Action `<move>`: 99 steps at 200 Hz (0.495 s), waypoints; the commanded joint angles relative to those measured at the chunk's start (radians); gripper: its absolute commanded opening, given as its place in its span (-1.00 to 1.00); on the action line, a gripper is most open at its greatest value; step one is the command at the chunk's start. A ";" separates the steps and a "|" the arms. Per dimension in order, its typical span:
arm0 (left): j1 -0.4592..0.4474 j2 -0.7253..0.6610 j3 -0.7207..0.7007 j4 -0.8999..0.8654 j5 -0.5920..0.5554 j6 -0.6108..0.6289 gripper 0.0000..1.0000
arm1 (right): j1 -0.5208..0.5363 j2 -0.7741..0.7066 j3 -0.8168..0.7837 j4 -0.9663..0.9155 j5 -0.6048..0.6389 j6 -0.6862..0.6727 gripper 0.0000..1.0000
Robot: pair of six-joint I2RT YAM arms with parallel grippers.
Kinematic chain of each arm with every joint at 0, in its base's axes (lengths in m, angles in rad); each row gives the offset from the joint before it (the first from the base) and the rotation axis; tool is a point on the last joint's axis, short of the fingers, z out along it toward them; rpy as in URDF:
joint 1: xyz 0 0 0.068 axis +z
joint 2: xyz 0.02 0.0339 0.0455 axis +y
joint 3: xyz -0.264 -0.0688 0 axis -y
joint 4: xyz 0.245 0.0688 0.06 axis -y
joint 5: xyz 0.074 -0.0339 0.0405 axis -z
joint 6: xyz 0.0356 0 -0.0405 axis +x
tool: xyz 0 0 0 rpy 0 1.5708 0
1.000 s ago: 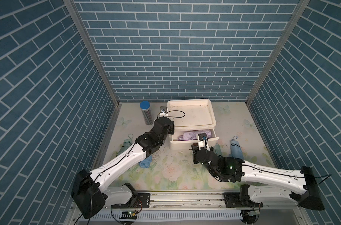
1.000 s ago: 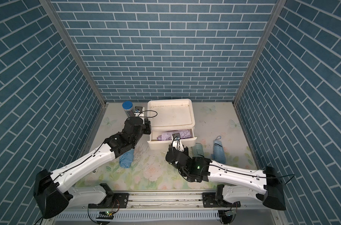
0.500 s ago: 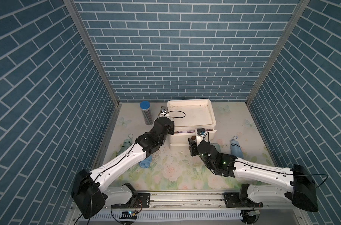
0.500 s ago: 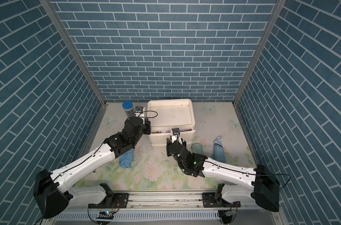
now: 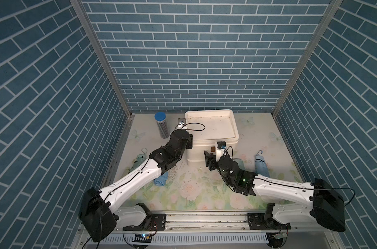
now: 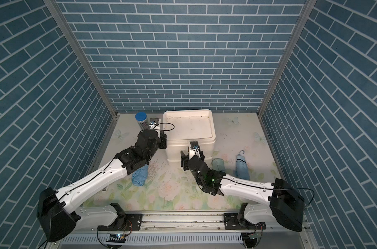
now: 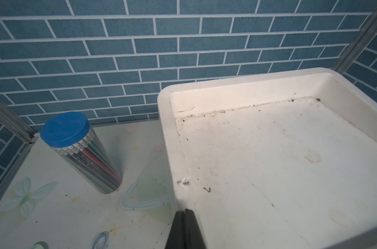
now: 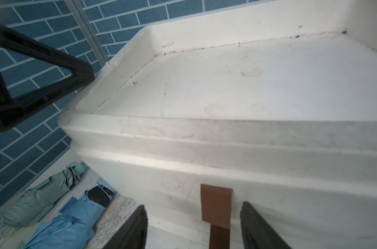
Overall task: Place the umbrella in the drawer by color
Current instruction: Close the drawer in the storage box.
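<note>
Four folded umbrellas are lying out on the floral worktop (image 5: 194, 189), all near the white drawer unit (image 5: 196, 151). The mint umbrella (image 5: 139, 160) is over on the left, and the blue umbrella (image 6: 140, 175) is just beside it, half under my left arm. The teal umbrella (image 6: 218, 164) lies at the unit's near right corner, tucked behind the right arm. The light blue umbrella (image 5: 261, 167) is further right, on its own.

The drawer front (image 8: 269, 194) sits flush with the unit, so it's closed. My right tool (image 8: 193, 207) is released, with its jaws spread on either side of the brown pull tab (image 8: 215, 204) and a gap on both sides. The left tool (image 7: 185, 226) is clenched on nothing, over the left rim of the unit's top. A pencil tube (image 5: 160, 127) with a blue lid stands far left, by the back wall.
</note>
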 commanded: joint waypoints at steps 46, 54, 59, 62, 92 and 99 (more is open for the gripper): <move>0.032 0.014 0.041 -0.081 0.011 -0.027 0.06 | -0.019 -0.086 -0.117 0.034 -0.018 0.084 0.53; 0.037 0.024 0.065 -0.085 0.006 -0.036 0.16 | -0.014 -0.149 -0.191 0.106 -0.043 0.099 0.53; 0.038 0.032 0.079 -0.088 0.002 -0.040 0.21 | -0.013 -0.189 -0.246 0.144 -0.058 0.117 0.53; 0.040 0.036 0.088 -0.090 -0.003 -0.043 0.23 | -0.014 -0.211 -0.270 0.167 -0.064 0.131 0.54; 0.053 0.091 0.144 -0.088 -0.029 -0.070 0.31 | -0.033 -0.293 -0.424 0.307 -0.197 0.224 0.62; 0.056 0.103 0.143 -0.079 -0.029 -0.073 0.30 | -0.044 -0.283 -0.443 0.347 -0.240 0.234 0.60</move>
